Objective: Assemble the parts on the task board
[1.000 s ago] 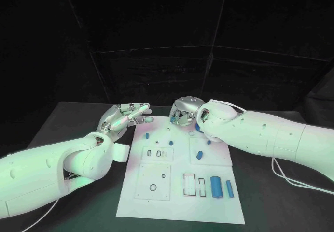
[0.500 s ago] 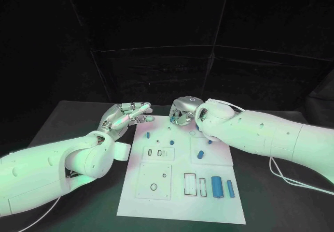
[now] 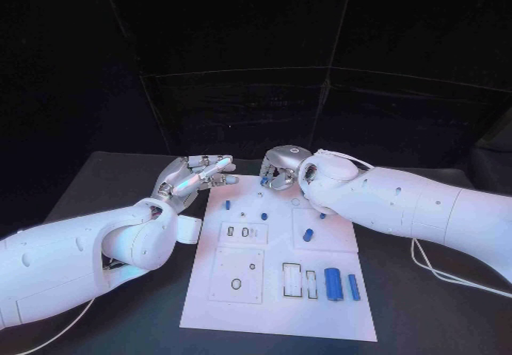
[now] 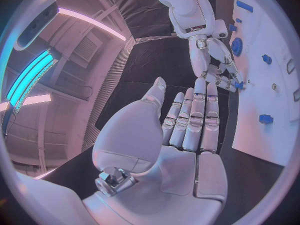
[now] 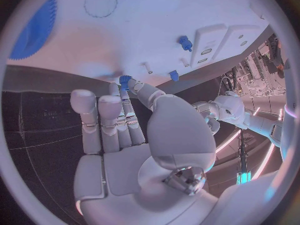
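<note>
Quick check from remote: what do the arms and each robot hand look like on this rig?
Both arms are smooth white shells with small dark dots. The left robot hand and right robot hand are silver, segmented metal. A thin white cable loops beside the right arm.

A: Task board: smooth, matt white plate, looks plastic. Parts: blue, smooth, plastic-looking.

B: Table: black, matt. Left hand and right hand: silvery, metal-like sheen; arm shells glossy white plastic.
</note>
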You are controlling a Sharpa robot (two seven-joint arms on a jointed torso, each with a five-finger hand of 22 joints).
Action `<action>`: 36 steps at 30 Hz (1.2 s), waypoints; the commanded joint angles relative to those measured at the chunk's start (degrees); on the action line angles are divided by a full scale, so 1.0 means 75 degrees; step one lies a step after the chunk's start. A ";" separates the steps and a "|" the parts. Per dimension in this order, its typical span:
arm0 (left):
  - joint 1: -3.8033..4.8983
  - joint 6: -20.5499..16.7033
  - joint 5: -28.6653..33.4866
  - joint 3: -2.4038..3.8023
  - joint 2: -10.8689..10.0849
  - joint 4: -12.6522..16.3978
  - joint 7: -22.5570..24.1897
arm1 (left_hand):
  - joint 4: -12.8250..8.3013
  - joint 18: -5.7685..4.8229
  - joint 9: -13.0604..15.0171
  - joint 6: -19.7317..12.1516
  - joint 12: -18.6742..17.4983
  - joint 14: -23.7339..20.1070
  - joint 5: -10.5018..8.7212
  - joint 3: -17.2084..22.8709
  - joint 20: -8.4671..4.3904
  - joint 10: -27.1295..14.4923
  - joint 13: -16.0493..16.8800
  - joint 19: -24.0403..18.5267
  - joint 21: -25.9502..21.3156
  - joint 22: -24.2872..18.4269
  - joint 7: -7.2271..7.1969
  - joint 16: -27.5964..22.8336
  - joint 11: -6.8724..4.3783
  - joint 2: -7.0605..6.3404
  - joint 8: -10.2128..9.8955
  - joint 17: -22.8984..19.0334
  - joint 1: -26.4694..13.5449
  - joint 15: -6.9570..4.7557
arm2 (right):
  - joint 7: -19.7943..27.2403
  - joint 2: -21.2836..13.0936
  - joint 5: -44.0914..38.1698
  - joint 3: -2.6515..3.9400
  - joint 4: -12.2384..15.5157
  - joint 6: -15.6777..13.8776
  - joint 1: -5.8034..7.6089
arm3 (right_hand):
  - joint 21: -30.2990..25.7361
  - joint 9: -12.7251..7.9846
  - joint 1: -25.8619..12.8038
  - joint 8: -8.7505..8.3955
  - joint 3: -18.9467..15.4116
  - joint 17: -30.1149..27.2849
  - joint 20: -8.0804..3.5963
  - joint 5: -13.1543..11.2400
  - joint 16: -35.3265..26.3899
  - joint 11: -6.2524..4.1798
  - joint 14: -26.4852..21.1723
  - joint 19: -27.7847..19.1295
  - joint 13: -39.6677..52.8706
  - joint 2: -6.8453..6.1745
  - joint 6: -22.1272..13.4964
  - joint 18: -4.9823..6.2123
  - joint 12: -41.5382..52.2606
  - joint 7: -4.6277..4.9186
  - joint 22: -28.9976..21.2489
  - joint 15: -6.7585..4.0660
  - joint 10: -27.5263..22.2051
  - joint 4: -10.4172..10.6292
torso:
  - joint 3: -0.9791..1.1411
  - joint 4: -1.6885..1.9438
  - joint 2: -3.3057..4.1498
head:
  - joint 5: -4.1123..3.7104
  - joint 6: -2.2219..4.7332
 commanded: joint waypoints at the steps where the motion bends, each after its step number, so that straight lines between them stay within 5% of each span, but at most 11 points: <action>1: 0.0014 0.0136 -0.0004 0.0007 0.0008 0.0002 0.0042 | -0.0044 0.0097 0.0003 -0.0063 0.0008 0.0001 -0.0016 0.0016 0.0014 -0.0047 -0.0008 0.0046 -0.0053 -0.0011 0.0100 -0.0023 0.0000 0.0075 -0.0019 0.0007 -0.0019 0.0061 | 0.0000 0.0021 -0.0076 0.0008 -0.0034 -0.0073 0.0018 | -0.0050 -0.0005 0.0010 -0.0023 0.0018 -0.0042 -0.0002 -0.0033 -0.0030 0.0019 -0.0028 -0.0072 -0.0005 -0.0118 -0.0093 -0.0039 -0.0028 0.0015 -0.0033 0.0050 -0.0102 0.0051 | -0.0003 0.0006 0.0000 | 0.0015 -0.0015; 19: 0.0016 0.0135 -0.0004 0.0007 -0.0001 -0.0021 0.0037 | -0.0051 0.0096 0.0002 -0.0070 0.0007 0.0001 -0.0016 0.0018 0.0015 -0.0056 -0.0008 0.0048 -0.0058 -0.0014 0.0103 -0.0031 0.0003 0.0075 -0.0021 0.0009 -0.0020 0.0063 | 0.0018 -0.0064 -0.0078 0.0007 0.0008 -0.0243 0.0017 | -0.0196 -0.0016 0.0032 -0.0041 -0.0034 -0.0446 0.0076 -0.0090 -0.0221 0.0100 -0.0147 -0.0306 0.0005 -0.0331 -0.0400 0.0024 -0.0007 0.0091 -0.0351 0.0121 -0.0376 0.0137 | -0.0008 -0.0007 0.0005 | 0.0009 -0.0028; 23: 0.0016 0.0136 -0.0004 0.0007 -0.0005 -0.0022 0.0033 | -0.0059 0.0096 0.0003 -0.0074 0.0008 0.0002 -0.0016 0.0020 0.0016 -0.0061 -0.0008 0.0050 -0.0063 -0.0017 0.0104 -0.0038 0.0004 0.0076 -0.0021 0.0011 -0.0019 0.0065 | 0.0069 -0.0175 -0.0055 0.0006 0.0125 -0.0395 0.0017 | -0.0245 -0.0008 -0.0080 -0.0024 -0.0247 -0.0564 0.0098 0.0059 -0.0274 0.0097 -0.0175 -0.0369 0.0021 -0.0500 -0.0528 0.0041 0.0031 0.0086 -0.0444 0.0129 -0.0372 0.0240 | -0.0011 -0.0006 0.0013 | -0.0004 -0.0019; 29: 0.0016 0.0135 -0.0004 0.0007 -0.0025 -0.0025 0.0032 | -0.0066 0.0096 0.0003 -0.0075 0.0009 0.0003 -0.0016 0.0023 0.0017 -0.0063 -0.0008 0.0051 -0.0065 -0.0018 0.0104 -0.0041 0.0005 0.0076 -0.0020 0.0013 -0.0014 0.0065 | 0.0148 -0.0586 0.0090 0.0003 0.0565 -0.0693 0.0018 | -0.0260 0.0008 -0.0136 -0.0006 -0.0651 -0.0626 0.0096 0.0166 -0.0278 0.0089 -0.0172 -0.0375 0.0035 -0.0624 -0.0539 0.0045 0.0070 0.0080 -0.0474 0.0122 -0.0321 0.0390 | -0.0006 -0.0019 0.0001 | 0.0012 -0.0027; 36: 0.0016 0.0131 -0.0004 0.0006 -0.0055 -0.0051 0.0039 | -0.0076 0.0096 0.0004 -0.0075 0.0012 0.0004 -0.0016 0.0027 0.0017 -0.0063 -0.0007 0.0053 -0.0069 -0.0020 0.0104 -0.0046 0.0004 0.0076 -0.0017 0.0015 -0.0008 0.0065 | 0.0079 -0.1320 0.0562 0.0001 0.1231 -0.0889 0.0020 | -0.0157 0.0032 -0.0054 0.0046 -0.0882 -0.0394 0.0047 0.0256 -0.0093 -0.0024 -0.0092 -0.0248 0.0128 -0.0578 -0.0392 0.0019 0.0329 0.0018 -0.0301 0.0048 0.0225 0.0514 | 0.0001 -0.0045 -0.0011 | -0.0008 0.0016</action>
